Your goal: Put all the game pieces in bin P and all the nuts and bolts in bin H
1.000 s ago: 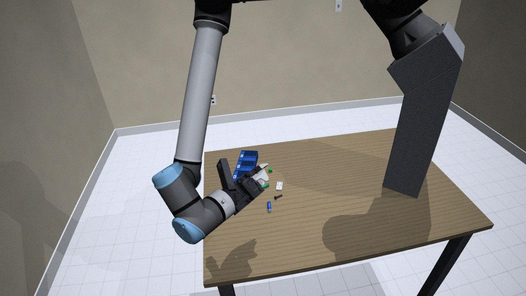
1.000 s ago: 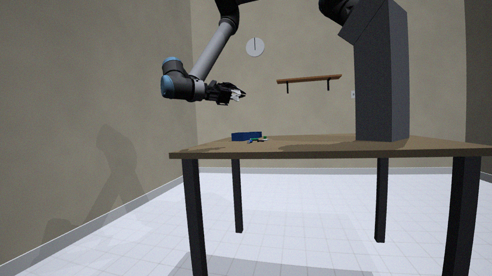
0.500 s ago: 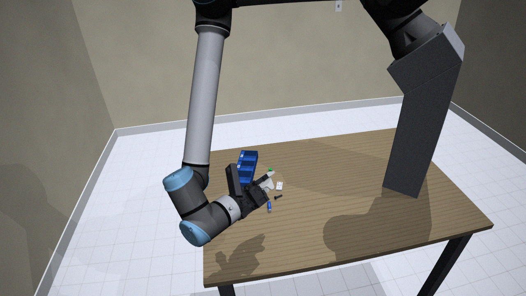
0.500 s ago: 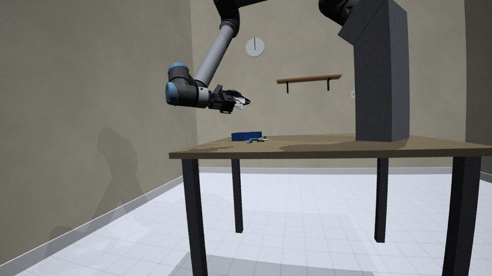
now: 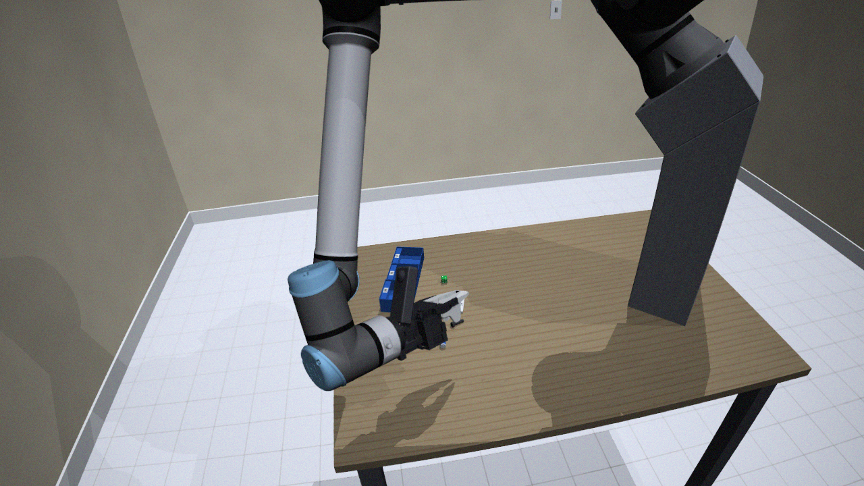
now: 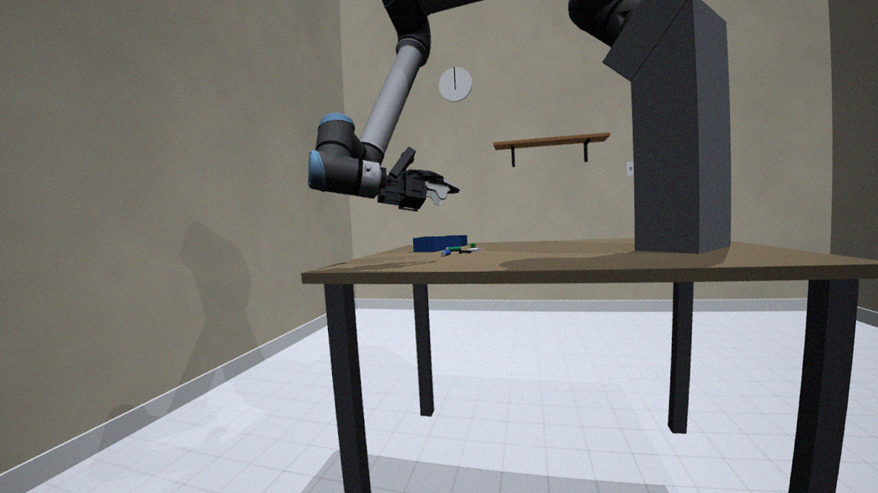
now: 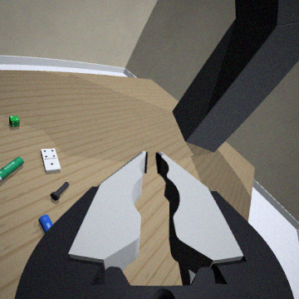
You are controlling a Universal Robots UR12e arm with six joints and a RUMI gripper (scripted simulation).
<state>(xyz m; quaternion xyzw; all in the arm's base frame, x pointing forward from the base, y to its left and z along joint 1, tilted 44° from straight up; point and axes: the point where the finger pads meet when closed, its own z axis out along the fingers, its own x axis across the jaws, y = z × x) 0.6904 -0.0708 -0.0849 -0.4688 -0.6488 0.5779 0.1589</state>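
Note:
My gripper (image 5: 465, 294) (image 6: 456, 190) (image 7: 151, 154) is shut and empty, held well above the table. A green die (image 5: 443, 279) (image 7: 14, 121) lies at the left in the wrist view. A white domino (image 7: 51, 160) lies nearer. A black bolt (image 5: 457, 323) (image 7: 60, 191) lies on its side left of the fingers in the wrist view. In the top view the gripper hides most of the domino. A row of three blue bins (image 5: 385, 302) (image 6: 427, 244) stands upright behind the gripper in the top view, partly hidden by it. I cannot read their labels.
A green battery (image 7: 11, 168) and a blue battery (image 7: 46, 223) (image 5: 443, 345) lie on the table (image 5: 604, 266) (image 7: 95, 124) near the small pieces. The arm's grey pedestal (image 5: 688, 229) (image 6: 674, 160) (image 7: 241, 95) stands at the table's right side in the top and exterior views.

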